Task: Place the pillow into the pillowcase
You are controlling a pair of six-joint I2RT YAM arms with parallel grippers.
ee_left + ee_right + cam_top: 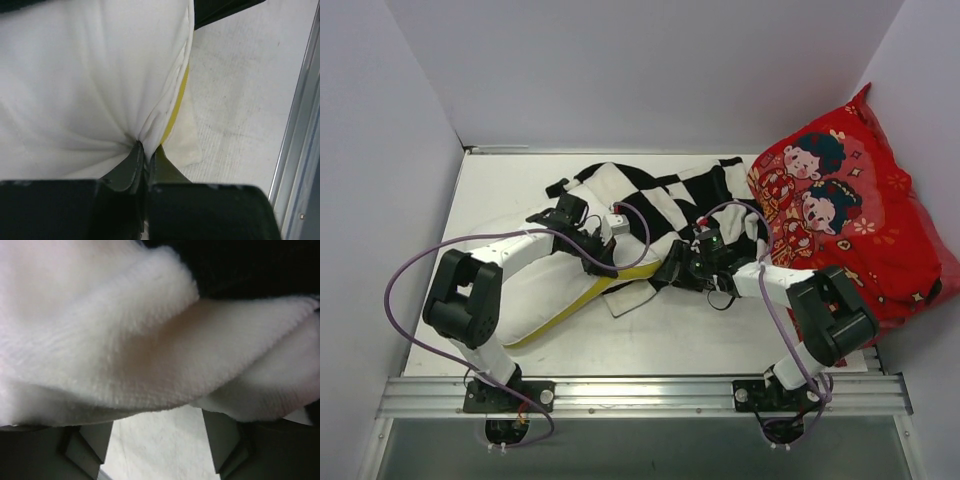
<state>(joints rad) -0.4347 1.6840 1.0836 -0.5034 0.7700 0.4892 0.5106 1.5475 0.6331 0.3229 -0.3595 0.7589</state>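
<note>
My left hand (146,150) is clenched on a pinch of the pillow (75,90), just inside its yellow edge band (176,105); the cloth puckers into the closed fingers. My right hand (157,417) stands with its fingers apart. The plush pillowcase (125,340) is draped over the tips, bare surface shows between them, and I see nothing gripped there. In the top view the pillow runs from centre out to 8 o'clock. Its far end meets the bunched pillowcase, which spreads from centre toward 12 o'clock; whether that end is already inside I cannot tell. Judgement: both items are light, soft and limp. The pillow will fold rather than push, so holds belong on the seamed edge. The pillowcase should be taken by one layer of its mouth hem, which I cannot locate from these views. The red cushion (850,220) crowds 3 o'clock, just beside the pillowcase. The side wall (380,200) closes 9 o'clock and the back wall (640,70) closes 12. Free surface (700,340) lies at 5 to 6 o'clock, short of the metal rail (640,396).
</note>
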